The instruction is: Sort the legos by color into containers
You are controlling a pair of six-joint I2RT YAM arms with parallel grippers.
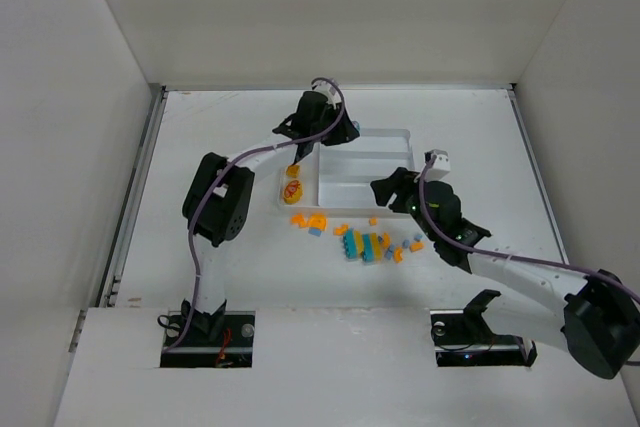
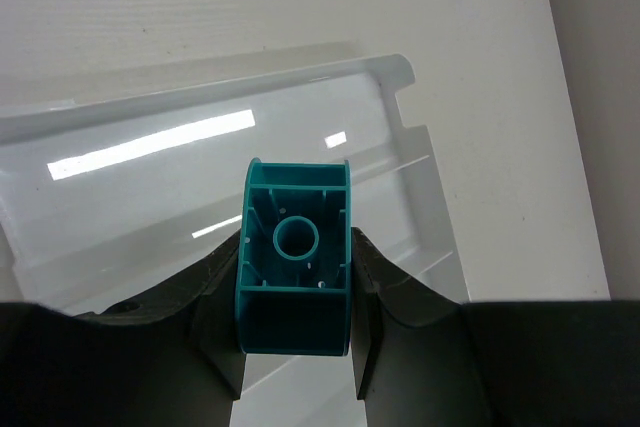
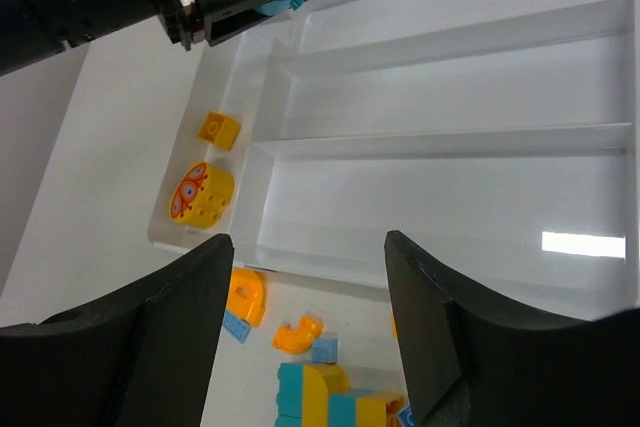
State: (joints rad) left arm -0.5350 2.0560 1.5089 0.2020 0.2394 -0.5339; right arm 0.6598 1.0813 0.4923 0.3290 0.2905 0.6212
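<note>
left: my left gripper clamped on teal brick, above tray | right: my right gripper spread wide, holding nothing, over tray edge nearest loose bricks

A divided tray sits at the middle of the bench. In its narrow left section lie two bricks; loose bricks lie scattered just before it.

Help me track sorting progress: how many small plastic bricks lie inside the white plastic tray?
2, both in the white tray's narrow end section: a small orange cube and a rounded yellow brick with orange print. The left gripper may hide others.
</note>
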